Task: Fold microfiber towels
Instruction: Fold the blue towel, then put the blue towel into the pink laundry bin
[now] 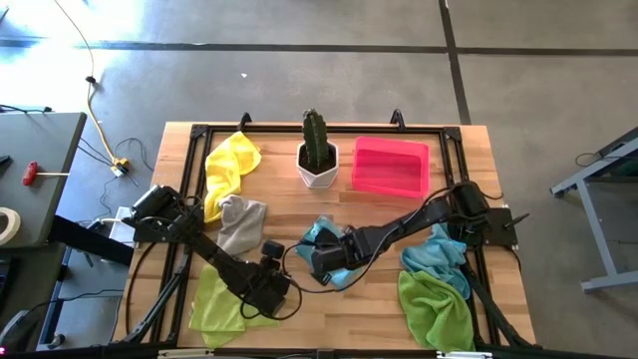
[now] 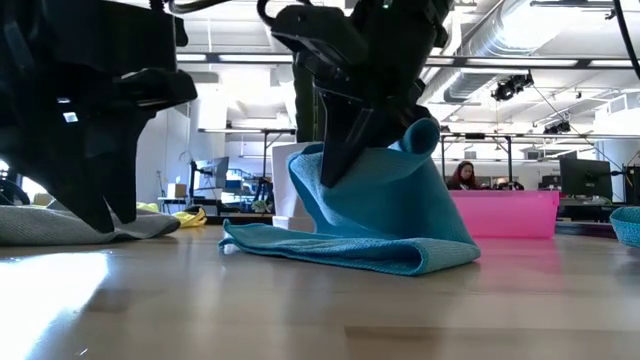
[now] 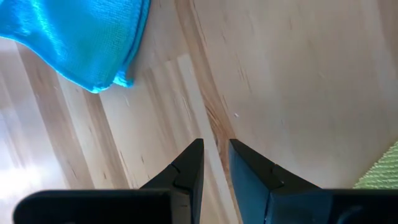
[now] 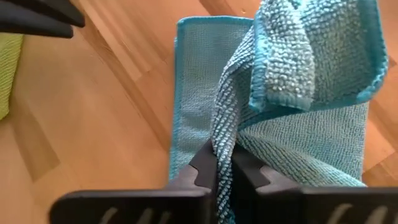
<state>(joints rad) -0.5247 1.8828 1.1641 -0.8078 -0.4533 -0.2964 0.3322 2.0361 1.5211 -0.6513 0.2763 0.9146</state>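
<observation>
The right gripper (image 4: 224,163) is near the middle of the tabletop (image 1: 379,309), and its fingers (image 4: 202,165) pinch a fold of the blue towel (image 4: 298,130). One part of this towel is lifted up, and the rest lies flat on the wood. The left gripper (image 3: 214,158) hangs low over bare wood just beside it, toward the front edge. Its fingers (image 3: 189,165) are a little apart and hold nothing.

A yellow towel (image 1: 231,165) lies near the back left corner, with a grey towel (image 1: 242,224) just in front of it. A green towel (image 1: 214,304) is at the front left corner. Another green towel (image 1: 439,309) sits at the front right corner, and a second blue towel (image 1: 439,254), maybe bunched, touches its back side. A cactus pot (image 1: 318,165) and a pink tray (image 1: 390,166) stand side by side at the back edge
</observation>
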